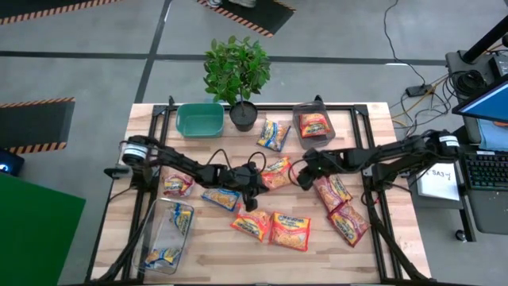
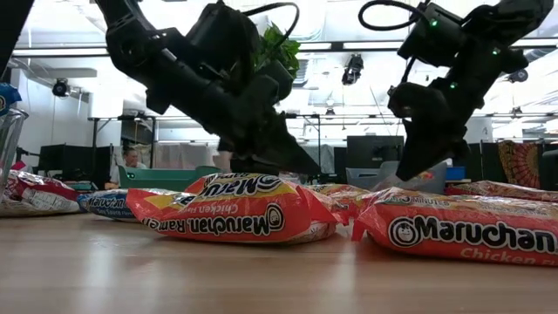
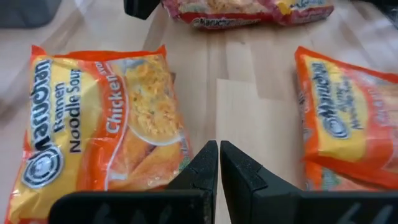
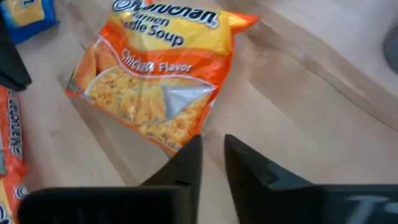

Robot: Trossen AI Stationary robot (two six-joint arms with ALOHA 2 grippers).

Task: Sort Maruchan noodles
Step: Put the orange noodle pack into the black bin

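Near the middle of the wooden table (image 1: 214,242), the left gripper (image 1: 252,202) hangs low with its fingers (image 3: 202,168) pressed together and nothing between them, its tips over bare wood between two orange Maruchan chicken packets (image 3: 102,121) (image 3: 348,124) lying flat on either side. Just beside it toward the right, the right gripper (image 1: 300,176) is also down close to the table, its fingers (image 4: 186,158) parted by only a narrow gap and empty, pointing at another orange chicken packet (image 4: 158,74) that lies flat between the two grippers. Around them, a blue-and-yellow packet (image 1: 221,198) lies under the left arm, red packets (image 1: 332,191) (image 1: 349,223) sit under the right arm, and another red packet (image 1: 178,185) lies near the left edge. Farther out, a clear bin (image 1: 155,232) at the front left holds blue-and-yellow packets (image 1: 180,216), a dark tray (image 1: 327,120) at the back holds a red packet (image 1: 313,125), a blue-and-yellow packet (image 1: 274,133) lies beside it, and a green bin (image 1: 200,119) stands next to a potted plant (image 1: 236,71)
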